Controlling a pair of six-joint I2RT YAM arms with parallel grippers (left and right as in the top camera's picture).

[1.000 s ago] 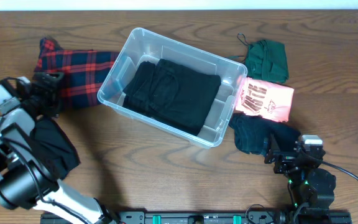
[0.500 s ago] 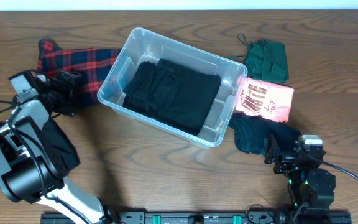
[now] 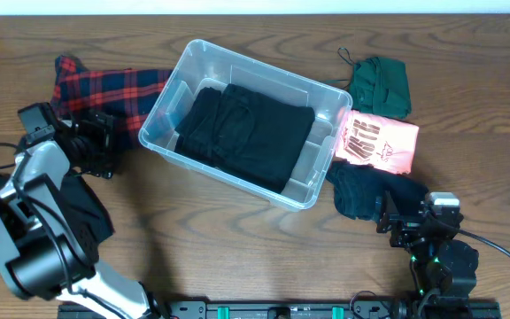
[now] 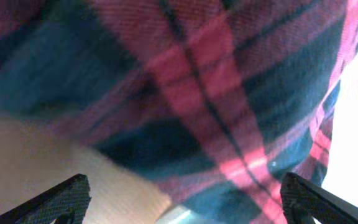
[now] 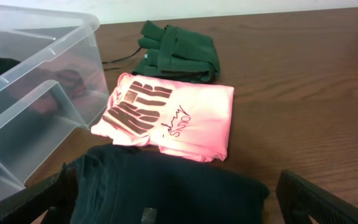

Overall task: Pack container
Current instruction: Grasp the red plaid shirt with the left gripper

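Already packed: one black folded garment (image 3: pixel 246 133) lies flat in the container (image 3: pixel 319 161) and covers most of its floor.
Container position: it sits mid-table on the table (image 3: pixel 202 239), turned at an angle, between the two arms. Its clear wall also shows at the left of the right wrist view.
Left to pack: five pieces, by my count, all outside the bin.
- A red plaid cloth (image 3: pixel 104 89) lies right up against its left side.
- A green garment (image 3: pixel 381 86) lies near its far right corner.
- A pink printed shirt (image 3: pixel 377 142) lies just beside its right end.
- A dark garment (image 3: pixel 370 190) lies below the shirt, at the near right corner.
- A black cloth lies under the left arm.
Progress: early, I judge; most of the packing remains, and the bin looks to have room above the black piece.
Left end effector (image 4: pixel 182 196): its fingers are apart at the near edge of the plaid cloth, which fills the blurred wrist view. I see nothing between them. That cloth is probably the next piece.
Right end effector (image 5: pixel 176 196): its fingers are apart, low over the dark garment, and hold nothing.
Table surface: flat brown wood with visible grain; the cloth lies loosely folded on it.
Room: almost nothing shows. There is a pale strip along the far edge of the overhead view and a bright white patch at the right of the left wrist view. I cannot tell what either is.
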